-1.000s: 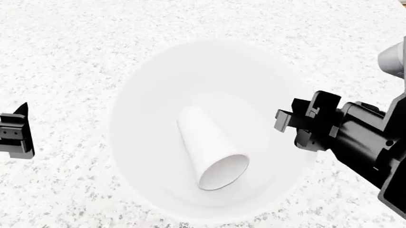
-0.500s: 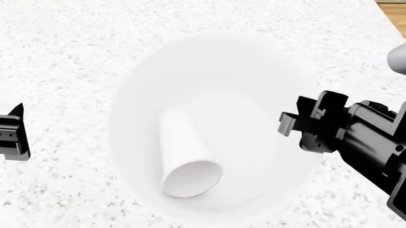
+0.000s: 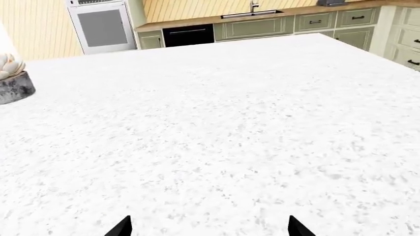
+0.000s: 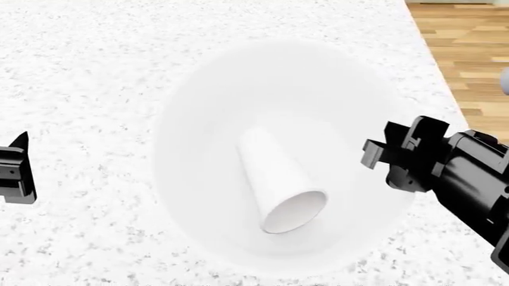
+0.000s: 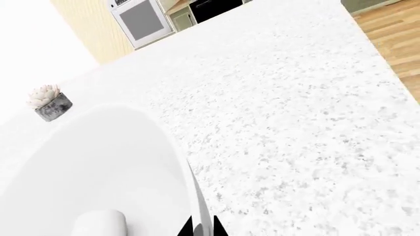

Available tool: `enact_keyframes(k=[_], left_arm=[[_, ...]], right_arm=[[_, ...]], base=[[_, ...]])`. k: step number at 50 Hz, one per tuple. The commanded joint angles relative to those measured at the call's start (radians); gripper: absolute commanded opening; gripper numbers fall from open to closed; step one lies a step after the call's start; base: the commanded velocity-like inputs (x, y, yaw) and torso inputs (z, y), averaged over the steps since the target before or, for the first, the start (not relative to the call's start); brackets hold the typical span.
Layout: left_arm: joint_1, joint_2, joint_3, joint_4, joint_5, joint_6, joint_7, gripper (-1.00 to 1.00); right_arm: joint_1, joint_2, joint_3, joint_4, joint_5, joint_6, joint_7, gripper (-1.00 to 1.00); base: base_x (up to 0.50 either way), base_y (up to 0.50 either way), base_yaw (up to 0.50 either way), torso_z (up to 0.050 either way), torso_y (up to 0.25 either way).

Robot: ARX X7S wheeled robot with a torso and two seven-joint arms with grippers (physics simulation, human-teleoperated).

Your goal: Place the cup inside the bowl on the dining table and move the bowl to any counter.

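The cup (image 4: pixel 282 187) lies on its side inside the bowl (image 4: pixel 207 107), its mouth toward the near right. The bowl is held above the dining table (image 4: pixel 80 59), close to the table's right edge, where wooden floor (image 4: pixel 469 53) begins. The right gripper (image 4: pixel 380 156) pinches the bowl's right rim, with the jaws narrow around the wall. The left gripper (image 4: pixel 18 173) hangs well apart on the left over bare table; its jaws stand wide. A small potted plant (image 5: pixel 50 103) sits far away.
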Motion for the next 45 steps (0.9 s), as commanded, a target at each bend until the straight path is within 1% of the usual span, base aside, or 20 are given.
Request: enact_keyframes(k=[1, 12, 16, 20, 22, 28, 33, 45], left_arm=[[0.001, -0.001, 0.004, -0.001, -0.002, 0.004, -0.004, 1.0], [0.007, -0.004, 0.004, 0.0, -0.005, 0.01, -0.004, 1.0], [-0.003, 0.006, 0.015, -0.005, 0.0, 0.01, -0.013, 1.0], [0.006, -0.007, 0.004, -0.001, -0.008, 0.011, -0.006, 1.0], [-0.001, 0.005, 0.021, -0.01, 0.004, 0.018, -0.007, 1.0], [-0.01, 0.003, 0.022, -0.013, -0.001, 0.013, -0.008, 1.0], [0.014, 0.004, 0.024, -0.011, 0.008, 0.032, -0.005, 1.0], [0.013, 0.001, 0.027, -0.012, 0.004, 0.033, -0.007, 1.0]], right_arm=[[-0.015, 0.004, 0.014, -0.001, -0.011, -0.016, -0.015, -1.0], [-0.039, 0.007, 0.022, -0.004, -0.021, -0.026, -0.031, -1.0], [-0.036, 0.008, 0.02, -0.002, -0.02, -0.027, -0.032, -1.0], [-0.036, 0.01, 0.021, -0.003, -0.016, -0.029, -0.03, -1.0], [-0.041, 0.012, 0.023, -0.004, -0.013, -0.03, -0.03, -1.0], [-0.045, 0.014, 0.024, -0.006, -0.011, -0.034, -0.031, -1.0], [-0.055, 0.015, 0.027, -0.01, -0.012, -0.038, -0.032, -1.0], [-0.077, 0.016, 0.035, -0.019, -0.021, -0.05, -0.044, -1.0]], base=[[0.01, -0.5, 0.0, 0.0, 0.0], [0.01, -0.5, 0.0, 0.0, 0.0], [0.01, -0.5, 0.0, 0.0, 0.0], [0.01, -0.5, 0.0, 0.0, 0.0], [0.01, -0.5, 0.0, 0.0, 0.0], [0.01, -0.5, 0.0, 0.0, 0.0], [0.01, -0.5, 0.0, 0.0, 0.0], [0.01, -0.5, 0.0, 0.0, 0.001]])
